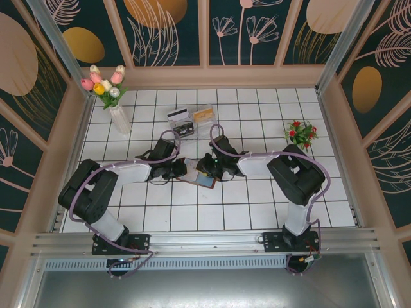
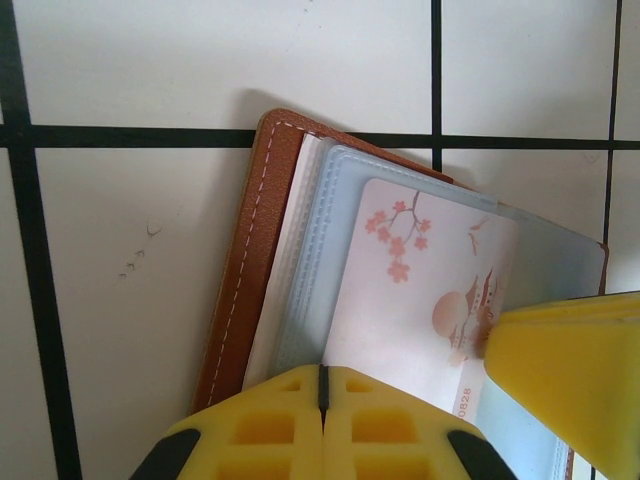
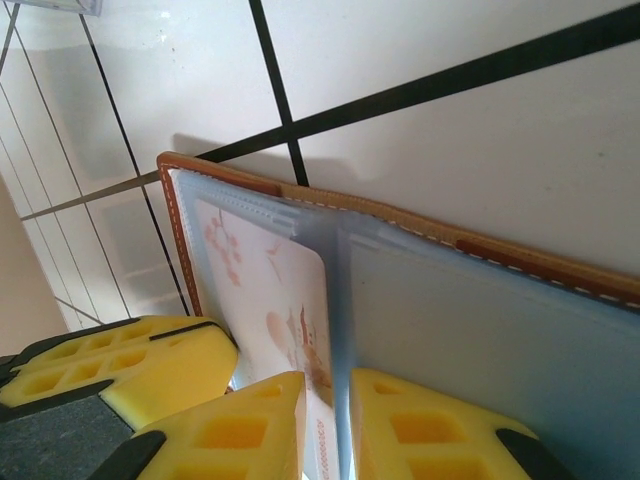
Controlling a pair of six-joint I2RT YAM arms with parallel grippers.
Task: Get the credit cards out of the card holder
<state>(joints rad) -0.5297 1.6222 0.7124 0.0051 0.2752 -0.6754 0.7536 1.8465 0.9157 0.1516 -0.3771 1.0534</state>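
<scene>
A staged robot-lab booth: white tiled table (image 1: 257, 205), floral wall panels (image 1: 170, 32).

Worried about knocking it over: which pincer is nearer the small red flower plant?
Right. The right pincer is at the card holder, left of the red flower plant; the left pincer sits farther left.

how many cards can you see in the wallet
1: a blossom-print card tucked inside the open card holder. More may be hidden behind it or deeper in the holder.
</scene>
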